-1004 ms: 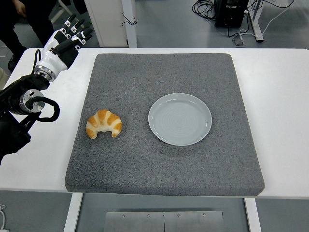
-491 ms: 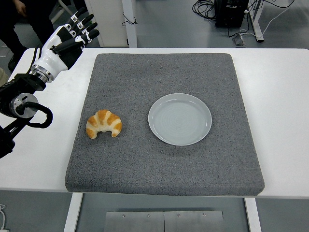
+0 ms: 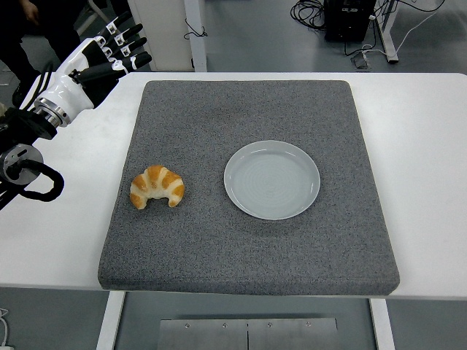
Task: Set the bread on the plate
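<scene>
A golden croissant [image 3: 157, 187] lies on the left part of the grey mat [image 3: 248, 109]. A pale grey plate [image 3: 272, 179] with nothing on it sits on the mat to the croissant's right, a short gap between them. My left hand [image 3: 102, 60] is raised over the table's far left corner, well behind and left of the croissant, fingers spread and holding nothing. The right arm is out of view.
The mat covers most of the white table [image 3: 419, 146]. A person's dark clothing [image 3: 29, 29] shows at the top left behind the table. A white post [image 3: 194, 33] and cables on the floor lie beyond the far edge.
My left arm has drawn back toward the left edge and the hand has risen slightly, fingers pointing more to the right. The croissant and plate have not moved.
</scene>
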You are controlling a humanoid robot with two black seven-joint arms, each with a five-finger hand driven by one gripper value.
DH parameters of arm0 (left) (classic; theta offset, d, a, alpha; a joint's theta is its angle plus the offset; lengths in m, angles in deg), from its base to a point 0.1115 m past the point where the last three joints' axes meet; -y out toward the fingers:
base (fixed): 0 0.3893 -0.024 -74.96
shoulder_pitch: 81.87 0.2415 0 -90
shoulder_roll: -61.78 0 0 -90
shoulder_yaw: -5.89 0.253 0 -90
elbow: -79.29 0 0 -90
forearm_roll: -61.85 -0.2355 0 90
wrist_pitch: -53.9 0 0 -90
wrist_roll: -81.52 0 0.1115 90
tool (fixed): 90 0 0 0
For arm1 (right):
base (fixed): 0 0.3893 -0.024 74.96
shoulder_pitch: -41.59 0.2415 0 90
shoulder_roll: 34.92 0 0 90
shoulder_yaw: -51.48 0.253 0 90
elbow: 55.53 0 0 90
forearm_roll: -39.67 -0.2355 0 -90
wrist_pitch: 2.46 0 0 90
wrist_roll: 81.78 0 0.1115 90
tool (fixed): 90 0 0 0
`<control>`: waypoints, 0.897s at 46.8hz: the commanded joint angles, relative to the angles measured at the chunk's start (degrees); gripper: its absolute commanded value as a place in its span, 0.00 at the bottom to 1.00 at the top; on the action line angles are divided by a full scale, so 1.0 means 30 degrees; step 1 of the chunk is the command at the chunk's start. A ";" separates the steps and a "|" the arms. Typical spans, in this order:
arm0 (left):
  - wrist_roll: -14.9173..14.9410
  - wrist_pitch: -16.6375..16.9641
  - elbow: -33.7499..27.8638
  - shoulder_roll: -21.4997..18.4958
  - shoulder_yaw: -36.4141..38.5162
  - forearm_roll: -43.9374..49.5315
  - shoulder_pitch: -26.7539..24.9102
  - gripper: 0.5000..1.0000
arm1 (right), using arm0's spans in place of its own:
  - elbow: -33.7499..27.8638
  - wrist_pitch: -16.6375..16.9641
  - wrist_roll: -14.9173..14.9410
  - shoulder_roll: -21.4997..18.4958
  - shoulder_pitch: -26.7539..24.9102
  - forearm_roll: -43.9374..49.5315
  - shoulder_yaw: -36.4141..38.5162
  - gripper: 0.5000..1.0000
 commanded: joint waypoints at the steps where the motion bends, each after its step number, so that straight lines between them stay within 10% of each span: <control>1: -0.0003 0.0651 -0.0363 -0.0108 0.0031 -0.1540 -0.0001 0.96 | 0.0000 -0.0002 -0.0003 0.0000 -0.0001 -0.0002 0.0000 1.00; 17: 0.0494 0.3084 -0.3117 -0.1250 0.0148 -0.8221 0.1023 0.96 | 0.0000 -0.0002 -0.0003 0.0000 -0.0001 -0.0002 0.0000 1.00; 29: 0.3511 0.4959 -0.4846 -0.2656 0.1115 -1.1735 0.1317 0.96 | 0.0000 0.0027 -0.0003 0.0000 -0.0001 -0.0002 0.0000 1.00; 42: 0.4011 0.4668 -0.6106 -0.3740 0.1435 -1.6278 0.2342 0.96 | 0.0029 0.0027 -0.0003 0.0000 -0.0001 -0.0002 0.0000 1.00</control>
